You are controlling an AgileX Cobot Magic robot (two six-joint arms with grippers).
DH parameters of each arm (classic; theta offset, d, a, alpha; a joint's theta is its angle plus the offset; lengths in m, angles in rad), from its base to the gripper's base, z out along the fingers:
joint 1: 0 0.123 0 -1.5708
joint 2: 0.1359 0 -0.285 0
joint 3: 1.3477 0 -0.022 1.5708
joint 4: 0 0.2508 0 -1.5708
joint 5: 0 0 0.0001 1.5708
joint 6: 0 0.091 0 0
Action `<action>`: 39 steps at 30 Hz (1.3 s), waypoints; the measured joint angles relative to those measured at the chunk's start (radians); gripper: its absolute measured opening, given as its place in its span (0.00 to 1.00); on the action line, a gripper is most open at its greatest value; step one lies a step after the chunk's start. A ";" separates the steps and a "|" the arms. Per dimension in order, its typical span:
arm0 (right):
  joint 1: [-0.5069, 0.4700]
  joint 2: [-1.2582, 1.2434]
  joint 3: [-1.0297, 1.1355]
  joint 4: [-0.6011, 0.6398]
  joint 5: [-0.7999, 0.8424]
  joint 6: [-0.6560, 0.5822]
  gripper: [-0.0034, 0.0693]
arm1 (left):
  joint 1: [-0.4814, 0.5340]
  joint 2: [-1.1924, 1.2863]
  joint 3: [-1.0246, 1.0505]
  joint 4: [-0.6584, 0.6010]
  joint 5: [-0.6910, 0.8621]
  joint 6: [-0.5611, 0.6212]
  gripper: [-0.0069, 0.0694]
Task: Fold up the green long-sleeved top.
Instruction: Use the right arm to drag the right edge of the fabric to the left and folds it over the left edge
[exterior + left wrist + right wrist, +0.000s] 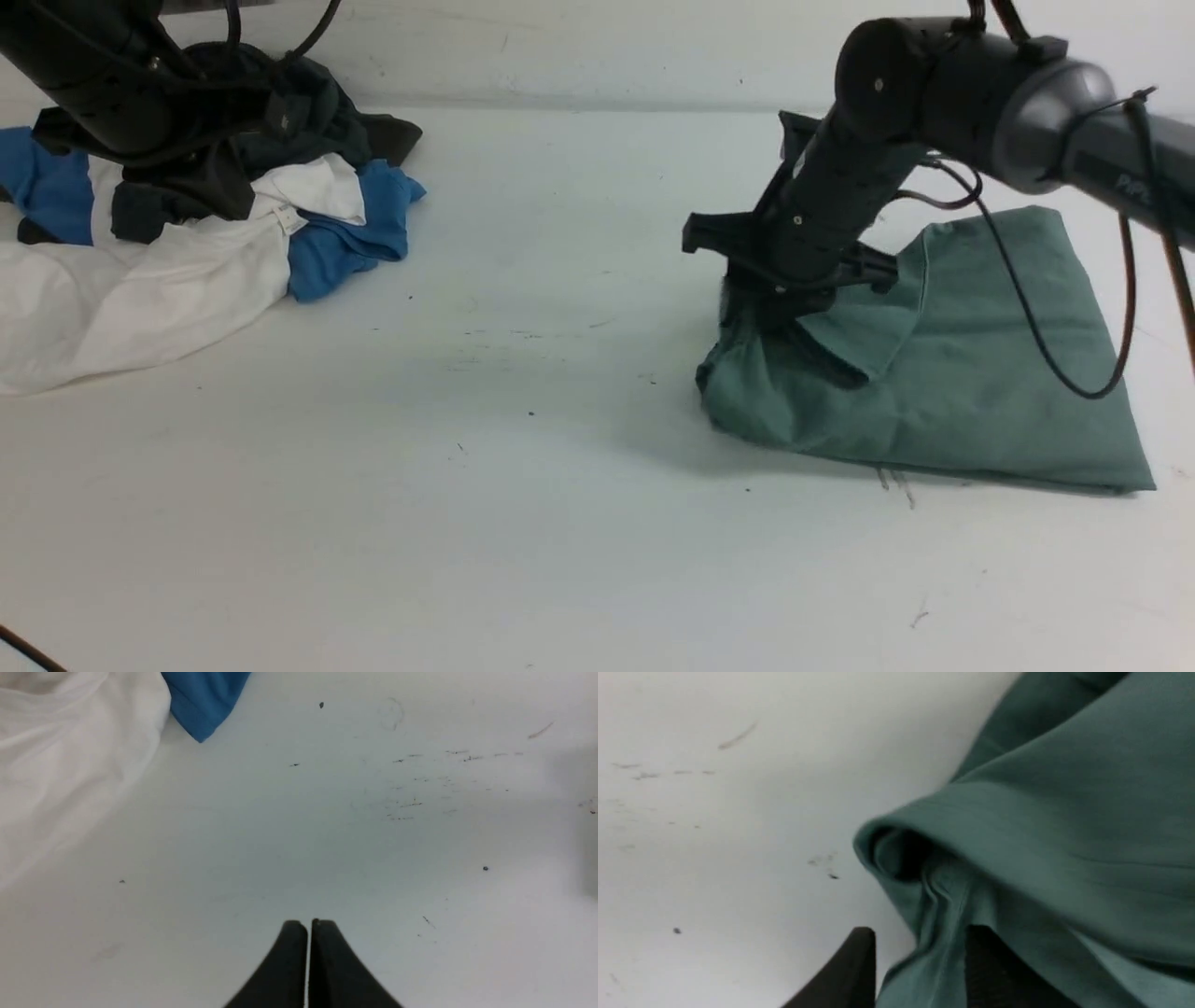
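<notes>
Right gripper (920, 928) is down at the left edge of the green top (980, 373), and its jaws stand parted, a bunched fold of cloth lying between the two dark fingers (859, 970). A sliver of bare table shows between one finger and the cloth, so that looks like a loose straddle and not a pinch. From the front, the right arm (934, 84) reaches in from the right and angles steeply down onto that edge, with a black cable (1036, 336) looping in front of the fabric.

And the top itself: on the right side of the white table (513, 467), lying as a roughly folded bundle, with a smaller flap turned over on its upper surface beside the gripper. The near edge lies flat and fairly straight; the left end, by the gripper, is rumpled and rounded. The right wrist view shows a rolled hem there, curling open like a tube.

Over on the other side, the left gripper (308, 926) is closed, fingertips pressed together, holding nothing, over bare, scuffed table. The left arm (93, 84) sits at the far left, above a heap of other clothes: a white garment (140, 289), a blue one (345, 247) and a dark one (317, 112). That heap is well apart from the green top.
</notes>
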 joint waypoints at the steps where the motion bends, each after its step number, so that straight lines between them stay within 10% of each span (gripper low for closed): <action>1: -0.002 -0.004 -0.016 0.010 0.010 -0.017 0.50 | 0.000 0.000 0.000 -0.012 0.000 0.001 0.09; 8: -0.055 -0.050 -0.144 0.000 0.094 -0.144 0.58 | 0.000 0.000 0.000 -0.054 0.000 0.005 0.09; 19: -0.137 -0.232 0.226 -0.191 0.101 -0.198 0.04 | 0.000 0.000 0.000 -0.053 0.000 0.008 0.09; 39: -0.139 0.019 -0.031 0.004 -0.432 -0.197 0.03 | 0.000 0.000 0.000 -0.091 0.000 -0.011 0.09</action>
